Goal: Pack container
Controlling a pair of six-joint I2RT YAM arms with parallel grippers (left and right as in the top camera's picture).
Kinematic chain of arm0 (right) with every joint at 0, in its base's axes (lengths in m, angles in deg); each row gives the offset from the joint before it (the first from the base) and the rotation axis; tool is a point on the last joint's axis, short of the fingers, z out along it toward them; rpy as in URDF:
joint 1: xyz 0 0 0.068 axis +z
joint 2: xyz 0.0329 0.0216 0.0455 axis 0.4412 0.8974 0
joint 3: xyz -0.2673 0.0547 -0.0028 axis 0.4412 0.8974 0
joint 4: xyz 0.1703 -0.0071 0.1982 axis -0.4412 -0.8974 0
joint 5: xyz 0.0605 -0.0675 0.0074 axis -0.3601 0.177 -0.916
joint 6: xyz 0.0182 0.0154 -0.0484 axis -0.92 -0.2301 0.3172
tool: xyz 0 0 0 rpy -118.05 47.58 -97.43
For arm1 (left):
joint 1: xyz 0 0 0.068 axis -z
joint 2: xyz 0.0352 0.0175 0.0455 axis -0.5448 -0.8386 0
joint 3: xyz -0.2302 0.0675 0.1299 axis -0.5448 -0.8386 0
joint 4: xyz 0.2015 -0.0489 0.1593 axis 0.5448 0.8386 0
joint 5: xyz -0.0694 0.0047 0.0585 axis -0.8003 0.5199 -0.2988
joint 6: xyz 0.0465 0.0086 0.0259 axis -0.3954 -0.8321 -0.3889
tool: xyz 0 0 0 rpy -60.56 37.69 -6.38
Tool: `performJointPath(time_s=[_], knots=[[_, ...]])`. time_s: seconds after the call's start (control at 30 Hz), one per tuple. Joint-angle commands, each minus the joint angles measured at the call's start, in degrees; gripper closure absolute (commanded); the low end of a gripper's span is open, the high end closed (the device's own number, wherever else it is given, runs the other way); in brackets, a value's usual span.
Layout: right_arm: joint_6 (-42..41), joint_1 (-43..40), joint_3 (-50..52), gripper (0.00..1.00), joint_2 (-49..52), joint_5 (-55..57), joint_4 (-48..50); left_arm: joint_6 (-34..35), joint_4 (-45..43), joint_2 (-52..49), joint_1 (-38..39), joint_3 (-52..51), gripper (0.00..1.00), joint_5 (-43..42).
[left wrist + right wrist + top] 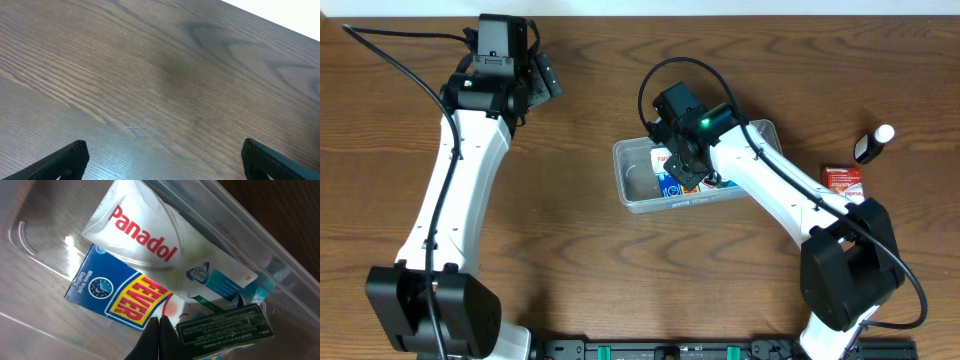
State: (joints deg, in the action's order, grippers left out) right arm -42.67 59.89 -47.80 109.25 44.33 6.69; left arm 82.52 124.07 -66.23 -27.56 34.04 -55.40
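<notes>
clear glossy plastic container (pixel 636 183); matt wood-grain table (pixel 570 270)

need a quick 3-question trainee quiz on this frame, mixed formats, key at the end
1. True or false: the left gripper is clamped on a box.
2. Which item lies outside the container? A) Panadol pack B) blue FEVER box C) dark bottle with white cap
3. Which gripper is at the container, and how do its jaws stand?
Key: 1) False: it is open above the table. 2) C. 3) The right gripper, jaws shut.
</notes>
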Motion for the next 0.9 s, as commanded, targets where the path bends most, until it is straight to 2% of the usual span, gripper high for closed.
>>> performJointPath(time_s=[0.0,0.5,0.87], knots=[[0.4,0.0,0.3,0.99,0.9,1.4,-0.1,-1.0,0.2,0.2,0.0,0.6,0.02,0.7],[0.4,-4.5,0.7,0.99,1.2,6.7,-0.9,-1.0,0.2,0.2,0.0,0.6,0.02,0.7],[-1.2,-4.9,0.7,0.98,1.2,7.0,-1.6,-1.0,0.2,0.2,0.0,0.6,0.02,0.7]])
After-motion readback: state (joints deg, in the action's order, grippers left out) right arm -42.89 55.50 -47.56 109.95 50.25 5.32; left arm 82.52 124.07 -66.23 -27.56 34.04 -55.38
